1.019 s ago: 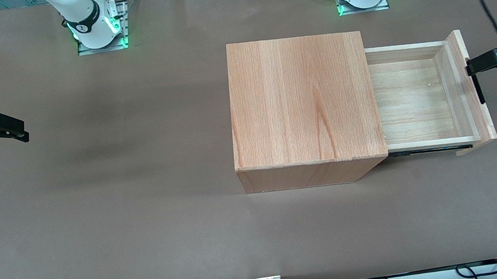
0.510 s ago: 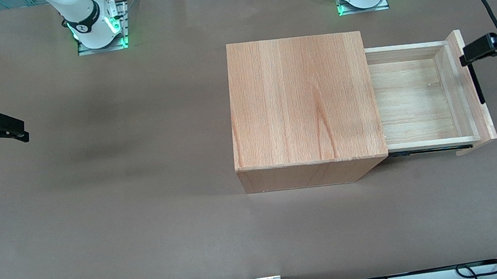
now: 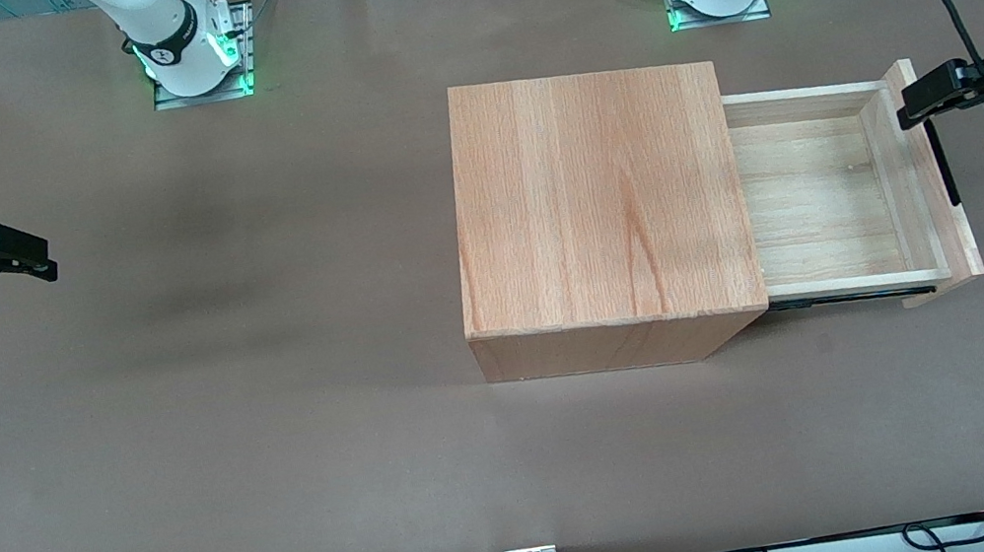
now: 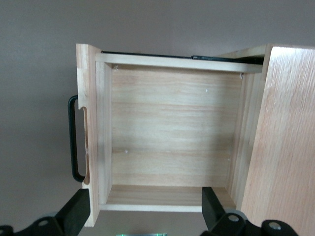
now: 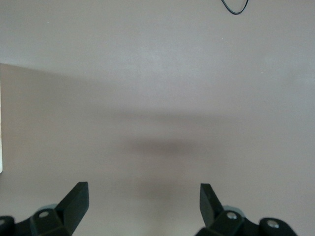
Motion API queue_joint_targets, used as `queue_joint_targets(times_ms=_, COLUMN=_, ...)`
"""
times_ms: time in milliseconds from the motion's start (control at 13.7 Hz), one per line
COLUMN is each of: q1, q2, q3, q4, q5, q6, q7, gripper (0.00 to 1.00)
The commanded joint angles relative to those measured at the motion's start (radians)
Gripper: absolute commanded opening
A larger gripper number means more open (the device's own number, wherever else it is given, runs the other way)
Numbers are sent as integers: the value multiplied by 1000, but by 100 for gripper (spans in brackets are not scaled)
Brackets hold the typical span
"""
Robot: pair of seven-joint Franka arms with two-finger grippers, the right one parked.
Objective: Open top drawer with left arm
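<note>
Pale plywood lines the top drawer (image 3: 823,195), pulled well out of the wooden cabinet (image 3: 601,208) on the brown table (image 3: 273,402). The wrist view shows the gripper (image 4: 142,211) spread wide, holding nothing, above the drawer and its black bar handle (image 4: 74,140).

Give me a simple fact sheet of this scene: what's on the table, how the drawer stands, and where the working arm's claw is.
table: brown surface
box: wooden box standing on the table
top drawer: top drawer pulled well out toward the working arm's end of the table
drawer contents: nothing visible inside
handle: black bar handle on the drawer's front panel, nothing gripping it
gripper: gripper open, holding nothing, raised above the open drawer at its edge farther from the front camera
task state: drawer looks open
</note>
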Motion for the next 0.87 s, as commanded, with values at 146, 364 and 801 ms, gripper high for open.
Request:
queue_joint_targets(times_ms=146, q1=-3, q2=-154, q3=47, q4=-225, q5=16, q6=127, q7=30, gripper=100)
queue_joint_targets(times_ms=364, q1=-20, q2=-180, q3=72, q4=-265, q5=16, q6=176, q7=70, gripper=100)
queue_joint_targets(times_ms=801, q1=-20, q2=-182, q3=89, q4=-263, q5=11, q6=131, q7=22, gripper=100)
